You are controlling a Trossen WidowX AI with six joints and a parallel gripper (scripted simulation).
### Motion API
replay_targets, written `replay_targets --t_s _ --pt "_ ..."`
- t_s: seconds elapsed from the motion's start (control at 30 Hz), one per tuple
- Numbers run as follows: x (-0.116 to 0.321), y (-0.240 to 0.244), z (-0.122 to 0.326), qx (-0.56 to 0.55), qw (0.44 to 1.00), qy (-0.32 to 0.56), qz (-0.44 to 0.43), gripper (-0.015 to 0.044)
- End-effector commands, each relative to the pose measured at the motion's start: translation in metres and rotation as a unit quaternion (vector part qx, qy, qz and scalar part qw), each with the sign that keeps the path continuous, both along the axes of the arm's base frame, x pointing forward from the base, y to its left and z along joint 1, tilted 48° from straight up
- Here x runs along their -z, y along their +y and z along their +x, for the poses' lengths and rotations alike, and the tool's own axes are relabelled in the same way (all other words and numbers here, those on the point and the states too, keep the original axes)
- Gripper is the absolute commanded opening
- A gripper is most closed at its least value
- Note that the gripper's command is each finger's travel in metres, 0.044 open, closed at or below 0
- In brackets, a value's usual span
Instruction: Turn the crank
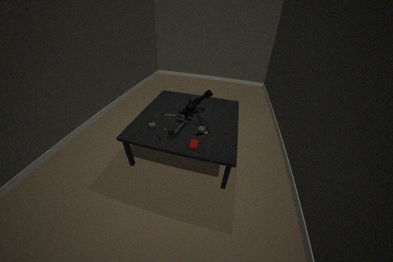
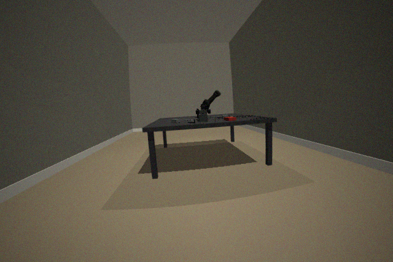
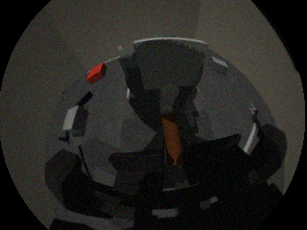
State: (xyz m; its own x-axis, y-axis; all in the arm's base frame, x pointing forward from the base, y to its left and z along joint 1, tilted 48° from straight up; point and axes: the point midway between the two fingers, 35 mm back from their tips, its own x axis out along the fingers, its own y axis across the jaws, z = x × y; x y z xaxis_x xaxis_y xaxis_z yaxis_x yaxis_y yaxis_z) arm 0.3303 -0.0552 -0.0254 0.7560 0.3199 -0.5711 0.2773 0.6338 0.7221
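The machine is a long dark grey block on the table; it also shows in the wrist view as the grey shape at top centre. The orange crank handle is in the middle of the wrist view, between the dark fingers. My gripper is shut on it, at the arm's end of the machine. In the top and exterior views the arm hides the handle. The red pointer and the two brass zero marks cannot be made out in the dim light.
On the table, a red block lies near the front edge. Grey blocks lie on either side of the machine, one left, one right. A pale rod lies left of the arm.
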Motion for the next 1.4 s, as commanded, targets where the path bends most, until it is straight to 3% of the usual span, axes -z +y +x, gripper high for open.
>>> replay_targets --t_s 0.0,1.37 --pt "-0.007 0.006 0.002 -0.01 1.0 -0.008 0.002 0.0" --pt "-0.045 -0.004 0.003 -0.01 1.0 -0.008 0.001 0.0"
